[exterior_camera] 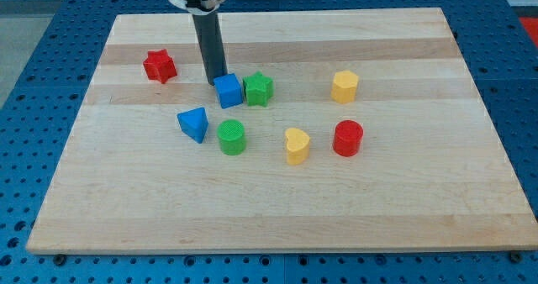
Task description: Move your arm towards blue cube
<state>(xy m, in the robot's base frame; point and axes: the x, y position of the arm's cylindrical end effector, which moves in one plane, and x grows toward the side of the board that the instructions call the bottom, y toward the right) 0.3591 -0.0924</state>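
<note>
Camera view shows the blue cube (228,91) at the desk's (420,200) upper middle, touching the green star (259,89) on its right, with my tip (216,82), a plain rod with nothing to open or close, seemingly just touching its upper-left edge, so the approach looks essentially done.

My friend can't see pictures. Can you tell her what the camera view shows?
My tip rests at the blue cube, on its upper-left side, on a wooden board. A green star sits right of the cube; a red star, blue triangle block, green cylinder, yellow heart, red cylinder and yellow block lie around.
</note>
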